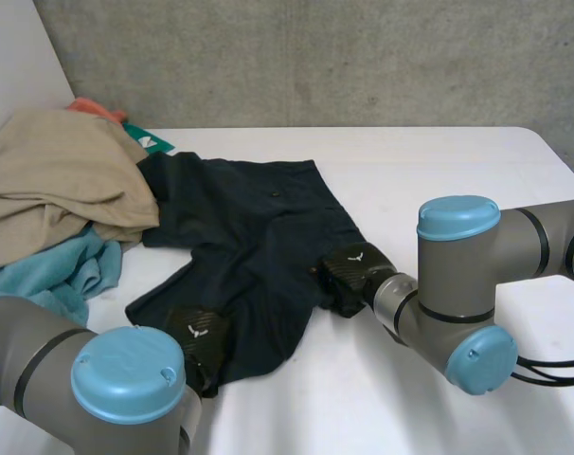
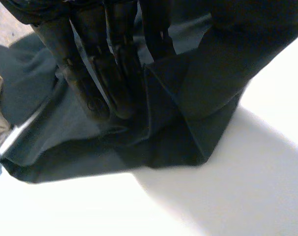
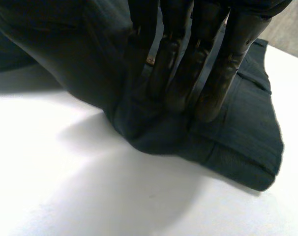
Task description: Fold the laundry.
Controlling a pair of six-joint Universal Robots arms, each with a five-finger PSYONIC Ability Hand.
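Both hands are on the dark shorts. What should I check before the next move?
1. Left hand on the shorts' near corner: ok.
2. Right hand on the shorts' right edge: ok.
3. Each hand's hold on the cloth: cannot tell.
4. Shorts lying flat: not ok, bunched at both hands.
5. Shorts apart from the laundry pile: not ok, touching at the far left.
6. Bare table to the right: ok.

- Left hand [image 1: 198, 334]: partly behind its own arm's blue cap [image 1: 126, 372] in head view; can't tell if it grips the dark shorts [image 1: 259, 223].
- Right hand [image 1: 353, 270]: hold on the shorts likewise unclear.
- Beige cloth [image 1: 60, 180] and teal towel [image 1: 50, 275]: cut off at the frame edge.
- Orange cloth [image 1: 96, 108]: mostly hidden behind the beige cloth.
- Green item [image 1: 152, 142]: partly covered, too small to identify.
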